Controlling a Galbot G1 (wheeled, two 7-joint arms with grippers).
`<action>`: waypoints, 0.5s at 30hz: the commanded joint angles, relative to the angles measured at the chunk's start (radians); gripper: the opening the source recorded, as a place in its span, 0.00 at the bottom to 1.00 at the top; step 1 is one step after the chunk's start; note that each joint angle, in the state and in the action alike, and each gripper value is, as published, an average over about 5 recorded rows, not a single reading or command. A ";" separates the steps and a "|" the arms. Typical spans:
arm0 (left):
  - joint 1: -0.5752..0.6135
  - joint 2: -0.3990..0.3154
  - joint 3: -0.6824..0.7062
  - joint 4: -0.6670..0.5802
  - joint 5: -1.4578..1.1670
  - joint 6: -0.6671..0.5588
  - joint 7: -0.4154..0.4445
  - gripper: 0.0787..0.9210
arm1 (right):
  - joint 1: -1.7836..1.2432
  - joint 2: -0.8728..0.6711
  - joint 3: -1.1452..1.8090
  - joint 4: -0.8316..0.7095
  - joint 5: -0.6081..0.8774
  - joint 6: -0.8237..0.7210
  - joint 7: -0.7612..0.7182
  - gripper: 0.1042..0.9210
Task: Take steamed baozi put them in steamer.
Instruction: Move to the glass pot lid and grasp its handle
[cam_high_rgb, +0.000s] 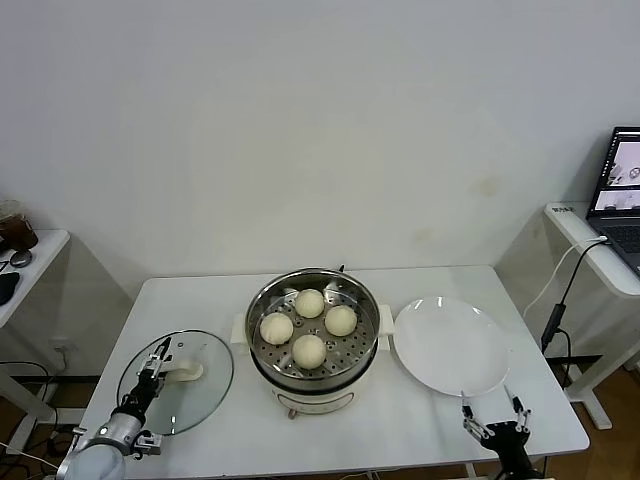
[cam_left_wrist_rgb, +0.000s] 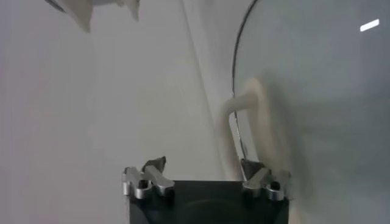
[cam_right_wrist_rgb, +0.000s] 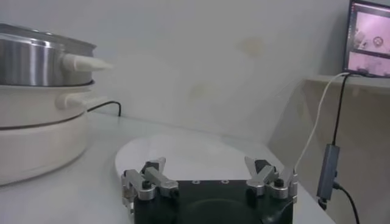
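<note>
Four cream-white steamed baozi (cam_high_rgb: 309, 327) lie on the perforated tray inside the shiny steel steamer (cam_high_rgb: 268, 360) at the table's middle. My left gripper (cam_high_rgb: 158, 359) is open and empty, over the near-left part of the table above the glass lid (cam_high_rgb: 200, 392), close to the lid's white handle (cam_left_wrist_rgb: 253, 109). My right gripper (cam_high_rgb: 494, 417) is open and empty at the table's near right edge, just in front of the empty white plate (cam_high_rgb: 450, 345). The right wrist view shows the steamer's side (cam_right_wrist_rgb: 36, 61) and the plate (cam_right_wrist_rgb: 183, 152) ahead of the open gripper (cam_right_wrist_rgb: 204, 167).
The glass lid lies flat on the table left of the steamer. A side table with a laptop (cam_high_rgb: 622, 185) and a hanging cable (cam_high_rgb: 556, 310) stands at the right. Another small table (cam_high_rgb: 20, 260) stands at the left.
</note>
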 joint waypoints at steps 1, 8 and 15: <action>-0.025 0.003 0.004 0.041 -0.021 -0.002 0.007 0.65 | 0.000 0.001 -0.004 0.002 -0.002 0.000 -0.001 0.88; -0.023 0.000 0.004 0.040 -0.065 -0.016 -0.004 0.42 | -0.008 0.000 -0.012 0.023 -0.002 0.004 -0.009 0.88; 0.020 0.005 -0.013 -0.036 -0.124 -0.027 -0.011 0.18 | -0.012 -0.002 -0.024 0.039 -0.007 0.006 -0.017 0.88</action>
